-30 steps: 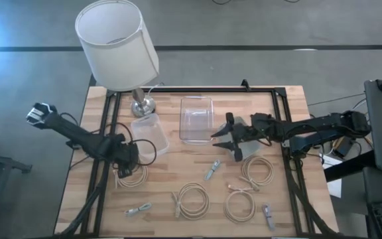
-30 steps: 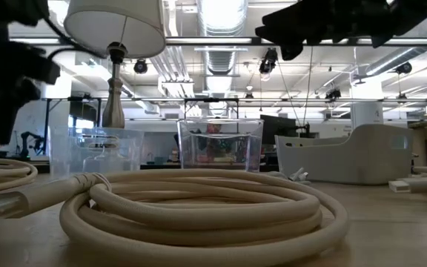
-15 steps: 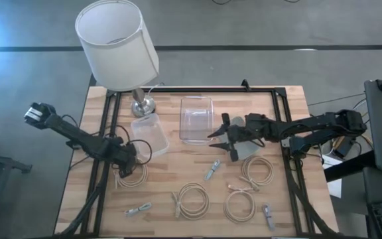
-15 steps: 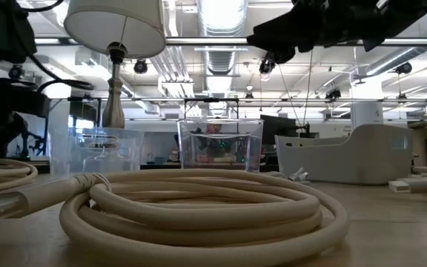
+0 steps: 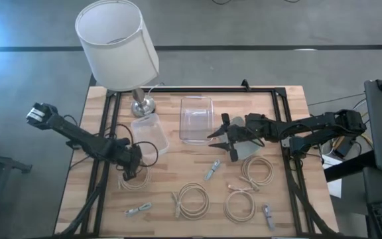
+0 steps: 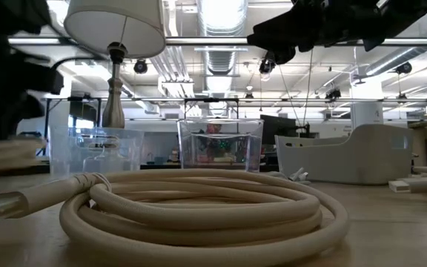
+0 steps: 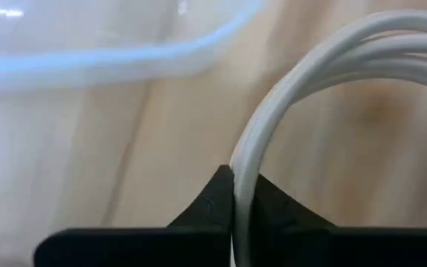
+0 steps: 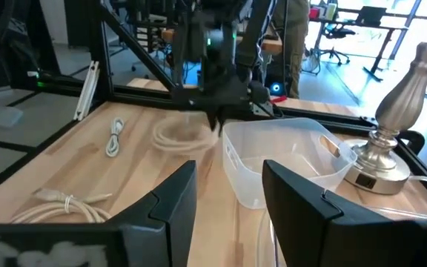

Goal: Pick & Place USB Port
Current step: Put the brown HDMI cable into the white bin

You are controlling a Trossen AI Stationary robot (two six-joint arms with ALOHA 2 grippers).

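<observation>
Beside lamp (image 5: 119, 50): bin (image 5: 150, 135), left claw (image 5: 130, 174) gripping cable coil (image 5: 136, 180) (pinched tight).

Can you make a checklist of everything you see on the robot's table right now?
Surface: wooden table, black frame rails.
Job's things: two clear bins; coiled white cables; small adapters.
Clutter: lamp.
Grippers: left tool shut on a cable coil; right tool open, holding nothing, beside the middle bin.
Cables: dark arm wiring at table edges.
Surroundings: open workshop, desks and chairs.
</observation>
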